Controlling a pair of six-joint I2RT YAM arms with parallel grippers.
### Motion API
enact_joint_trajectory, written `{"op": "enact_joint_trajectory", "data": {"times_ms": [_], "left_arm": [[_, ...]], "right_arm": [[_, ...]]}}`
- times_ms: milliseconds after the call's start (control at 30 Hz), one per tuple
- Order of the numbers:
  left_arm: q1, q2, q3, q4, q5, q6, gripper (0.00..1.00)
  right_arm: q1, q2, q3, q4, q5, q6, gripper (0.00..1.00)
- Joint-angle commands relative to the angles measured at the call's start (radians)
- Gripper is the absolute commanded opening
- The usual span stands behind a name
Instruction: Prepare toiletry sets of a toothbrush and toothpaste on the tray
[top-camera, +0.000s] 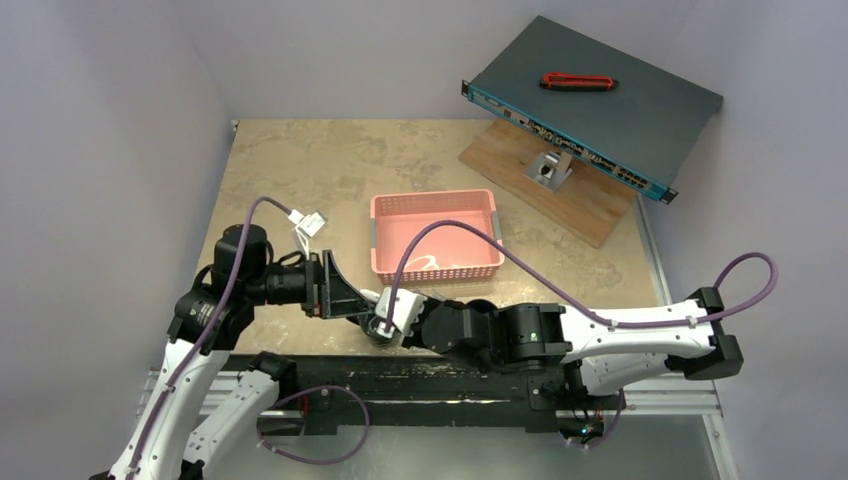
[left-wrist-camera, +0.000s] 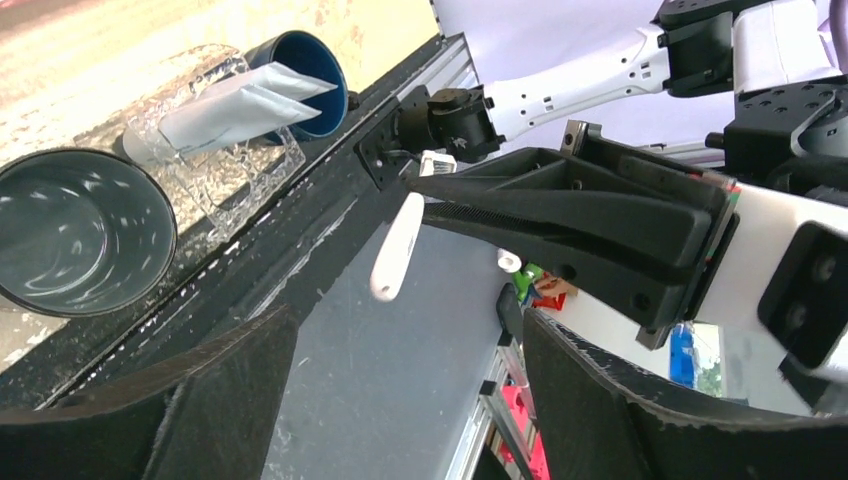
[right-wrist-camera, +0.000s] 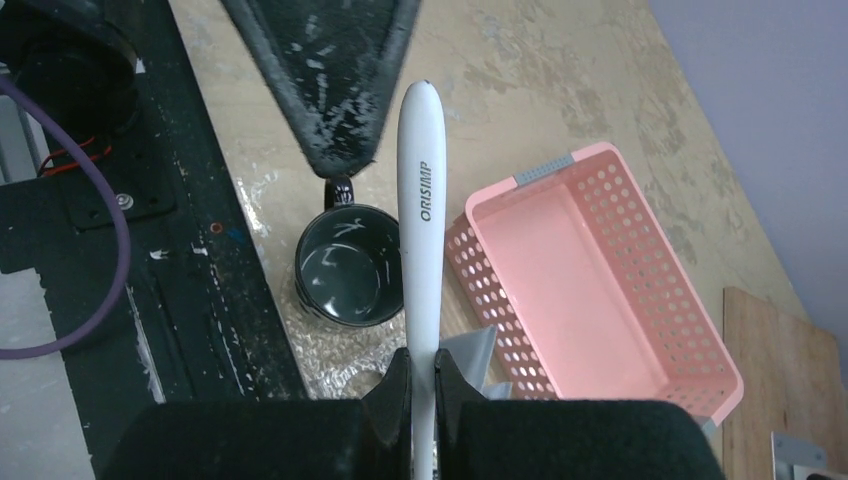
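Observation:
My right gripper (right-wrist-camera: 421, 365) is shut on a white toothbrush (right-wrist-camera: 421, 230) printed ORISIMP and holds it in the air over the table's near edge. The toothbrush also shows in the left wrist view (left-wrist-camera: 395, 250). My left gripper (left-wrist-camera: 405, 330) is open and empty, and one of its fingers (right-wrist-camera: 330, 80) is close beside the toothbrush's free end. Two pale grey toothpastes stand beside a blue mug (left-wrist-camera: 305, 60). It stands on the glossy transparent tray (left-wrist-camera: 235, 175) beside an empty dark mug (right-wrist-camera: 350, 265). From above, both grippers (top-camera: 350, 295) (top-camera: 383, 318) hide the tray.
An empty pink slotted basket (top-camera: 435, 235) stands just behind the grippers. A dark network switch (top-camera: 590, 105) with a red tool (top-camera: 577, 81) on it leans on a wooden board (top-camera: 560, 185) at the back right. A black rail (right-wrist-camera: 190, 250) runs along the near edge.

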Motion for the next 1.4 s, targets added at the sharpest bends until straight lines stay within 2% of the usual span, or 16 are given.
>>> {"op": "enact_joint_trajectory", "data": {"times_ms": [0,233,467,1133,1200,1333,1367], "left_arm": [[-0.002,0.003,0.04,-0.031,0.028,0.017,0.78],[-0.002,-0.008,0.033,-0.051,0.042,0.033,0.64],[-0.002,-0.021,0.025,-0.071,0.053,0.065,0.57],[-0.002,-0.026,0.003,-0.082,0.067,0.099,0.27],[-0.002,-0.025,0.004,-0.083,0.063,0.1,0.22],[-0.002,-0.021,0.001,-0.083,0.055,0.101,0.02],[-0.002,-0.021,0.0,-0.083,0.05,0.102,0.0]], "right_arm": [[0.031,0.037,0.026,0.046,0.054,-0.065,0.0],[0.055,0.07,0.05,0.065,0.053,-0.082,0.0],[0.067,0.088,0.063,0.073,0.042,-0.086,0.0],[0.088,0.113,0.078,0.08,0.059,-0.098,0.0],[0.09,0.111,0.075,0.081,0.062,-0.098,0.0],[0.092,0.102,0.068,0.085,0.07,-0.097,0.0],[0.092,0.098,0.065,0.087,0.071,-0.096,0.0]]}}
